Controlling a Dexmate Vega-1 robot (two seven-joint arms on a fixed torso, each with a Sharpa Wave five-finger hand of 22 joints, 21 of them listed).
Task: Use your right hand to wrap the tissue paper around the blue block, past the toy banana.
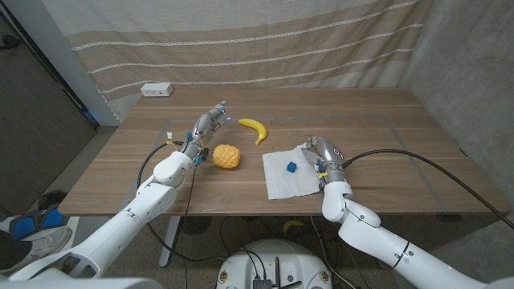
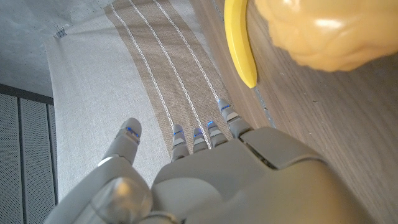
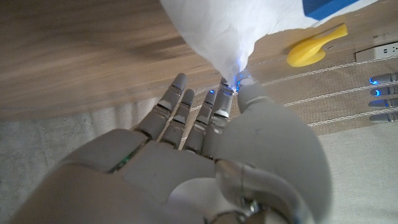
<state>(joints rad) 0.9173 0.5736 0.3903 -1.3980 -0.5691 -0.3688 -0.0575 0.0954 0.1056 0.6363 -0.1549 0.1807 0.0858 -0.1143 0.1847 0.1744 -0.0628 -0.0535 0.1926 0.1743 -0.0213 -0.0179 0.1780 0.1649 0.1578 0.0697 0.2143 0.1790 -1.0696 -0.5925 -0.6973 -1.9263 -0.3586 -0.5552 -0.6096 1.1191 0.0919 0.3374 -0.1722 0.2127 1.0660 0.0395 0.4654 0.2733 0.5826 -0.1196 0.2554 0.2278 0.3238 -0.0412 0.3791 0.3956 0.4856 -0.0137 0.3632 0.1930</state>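
on the wooden worktop (image 1: 385, 120), the tissue paper (image 1: 283, 178) is spread as a white sheet toward the robot's right of middle, and the blue block (image 1: 291, 167) is set on it, uncovered. a corner of the sheet at its far right edge is pinched between thumb and finger of the right hand (image 1: 323, 157); in the right wrist view the tissue paper (image 3: 236, 25) is seen drawn up into a peak at those fingertips (image 3: 225, 93). the toy banana (image 1: 254, 128) is laid beyond the sheet, apart from it. a yellow toy pineapple (image 1: 226, 156) is placed to the left of the sheet. just beside it the left hand (image 1: 205, 130) is held released, fingers straight and nothing grasped.
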